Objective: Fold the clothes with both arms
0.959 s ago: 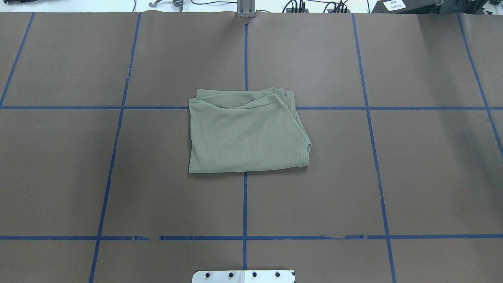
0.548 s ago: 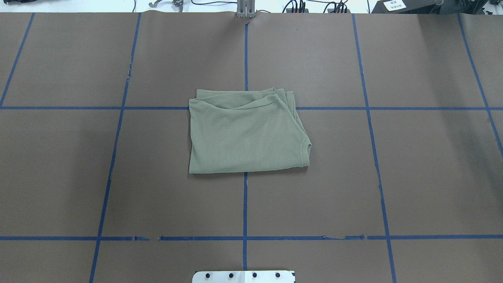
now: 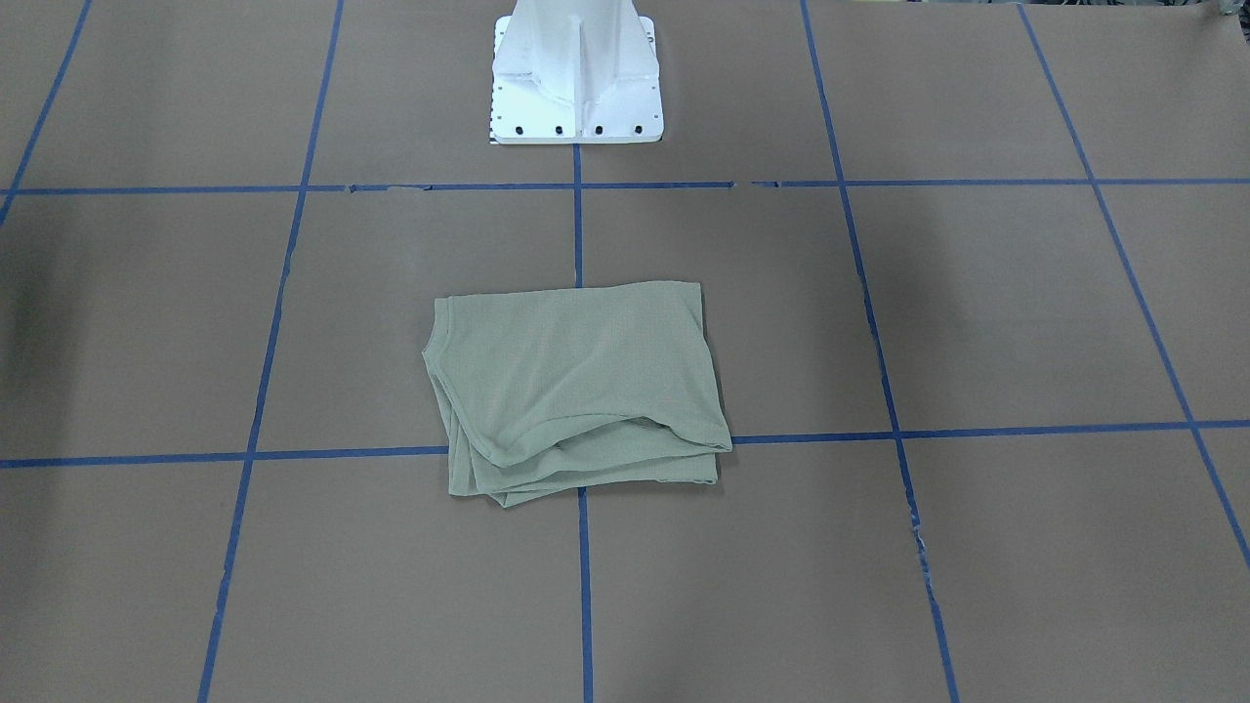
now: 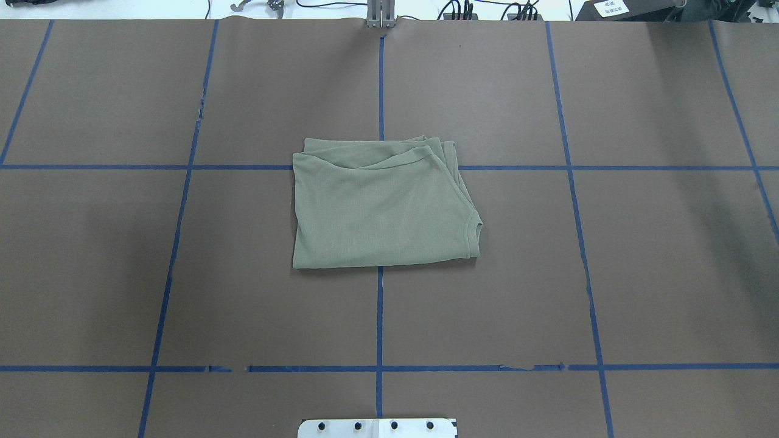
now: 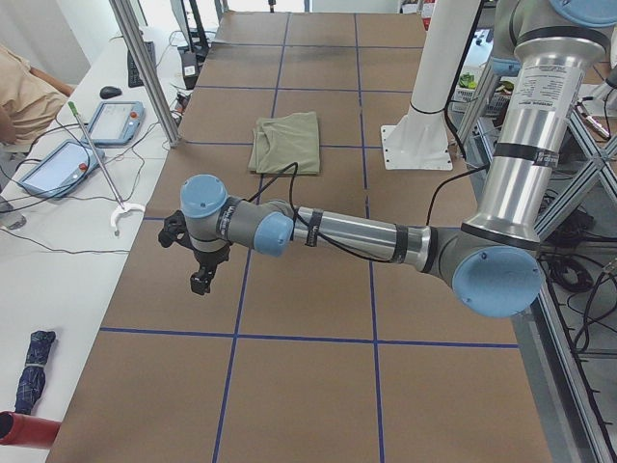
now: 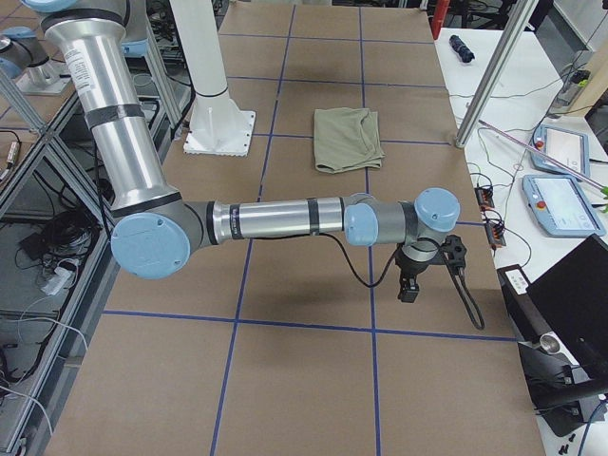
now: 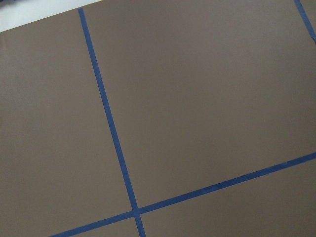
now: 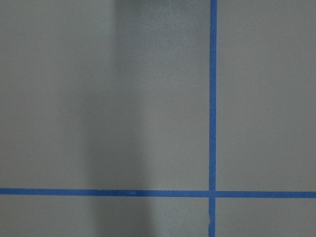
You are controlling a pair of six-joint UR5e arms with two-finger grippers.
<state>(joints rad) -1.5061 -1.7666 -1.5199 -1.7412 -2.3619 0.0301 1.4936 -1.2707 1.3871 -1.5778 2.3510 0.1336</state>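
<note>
The clothes are one sage-green shirt [image 4: 380, 207], folded into a compact rectangle at the middle of the brown mat, also seen in the front view [image 3: 576, 381] and both side views [image 5: 286, 142] [image 6: 348, 138]. Nothing touches it. The left arm [image 5: 347, 231] stretches low over the mat, and its left gripper [image 5: 201, 280] hangs pointing down, well short of the shirt. The right arm [image 6: 275, 218] is stretched out the same way, with the right gripper [image 6: 408, 285] pointing down. Both grippers show only in side views, and both are open. The wrist views show bare mat and tape.
The white pedestal base [image 3: 576, 88] [image 4: 377, 427] stands at the robot's edge of the table. Blue tape lines [image 4: 380, 316] grid the mat. Teach pendants [image 5: 58, 164] [image 6: 560, 204] and cables lie on the white side bench. A person [image 5: 19, 96] sits beside that bench.
The shirt lies exactly as before. Only the faint shadow on the mat's left side has drifted further left.
</note>
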